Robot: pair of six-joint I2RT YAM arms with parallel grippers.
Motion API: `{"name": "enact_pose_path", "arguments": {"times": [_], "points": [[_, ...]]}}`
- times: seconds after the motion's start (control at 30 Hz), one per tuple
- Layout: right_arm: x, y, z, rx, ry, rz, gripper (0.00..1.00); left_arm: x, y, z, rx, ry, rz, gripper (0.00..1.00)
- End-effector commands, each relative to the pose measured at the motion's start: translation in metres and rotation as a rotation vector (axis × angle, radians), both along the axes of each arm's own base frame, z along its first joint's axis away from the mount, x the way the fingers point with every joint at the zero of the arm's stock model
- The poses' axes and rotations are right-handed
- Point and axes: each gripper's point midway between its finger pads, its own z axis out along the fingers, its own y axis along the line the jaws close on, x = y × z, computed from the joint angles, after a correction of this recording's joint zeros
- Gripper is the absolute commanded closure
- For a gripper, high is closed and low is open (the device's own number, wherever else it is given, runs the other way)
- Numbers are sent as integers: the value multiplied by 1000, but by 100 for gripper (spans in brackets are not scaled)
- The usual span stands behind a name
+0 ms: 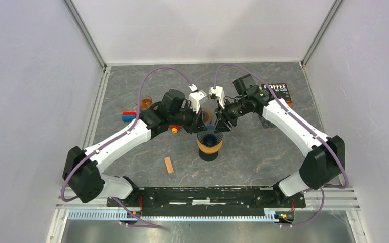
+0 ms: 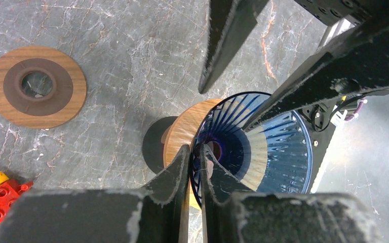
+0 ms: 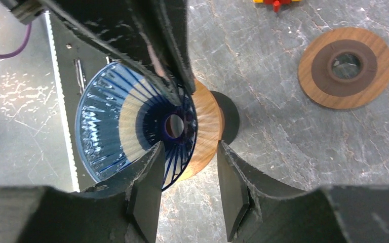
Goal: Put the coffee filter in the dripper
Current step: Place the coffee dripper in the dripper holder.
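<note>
Plainly, right tool point(image 3: 189, 152) gapes astride the dripper point(image 3: 101, 121); whether left tool point(image 2: 195, 150) grips its rim is unclear.

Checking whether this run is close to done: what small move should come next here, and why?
Probably lift the left tool straight up from the dripper: its fingers stand almost together at the rim with nothing visibly held, and no filter lies inside yet.

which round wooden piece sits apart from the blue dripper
The flat wooden disc with the dark brown centre, lying alone; the other wooden ring carries the blue ribbed dripper.
</note>
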Motion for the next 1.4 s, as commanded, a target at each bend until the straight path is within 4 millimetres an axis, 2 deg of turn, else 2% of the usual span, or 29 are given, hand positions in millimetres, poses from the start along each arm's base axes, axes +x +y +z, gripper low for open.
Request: {"name": "enact_pose_path", "arguments": {"times": [0.0,0.27,0.43,0.67,0.83,0.9,1.03,1.17,1.27,1.37], "points": [[2,5,9,35,-26,34,55,6,-1,12,19,-50,-21,87],[12,8,19,54,-72,10,59,10,-2,17,12,-71,-9,85],[16,9,22,53,-80,0,58,13,-2,18,11,-83,-3,82],[19,6,28,43,-106,-11,46,14,2,17,17,-98,5,71],[24,0,45,58,-131,-24,42,13,2,26,-3,-102,1,61],[27,-5,54,78,-132,-36,36,13,1,33,-15,-111,-6,54],[36,-23,69,124,-138,-81,30,12,1,49,-32,-143,-24,36],[53,-55,79,146,-170,-179,25,12,1,68,-54,-169,-28,16],[80,-92,75,88,-226,-355,24,13,1,87,-75,-183,-25,6],[115,-136,66,-26,-296,-554,25,18,4,105,-78,-205,2,1]]}}
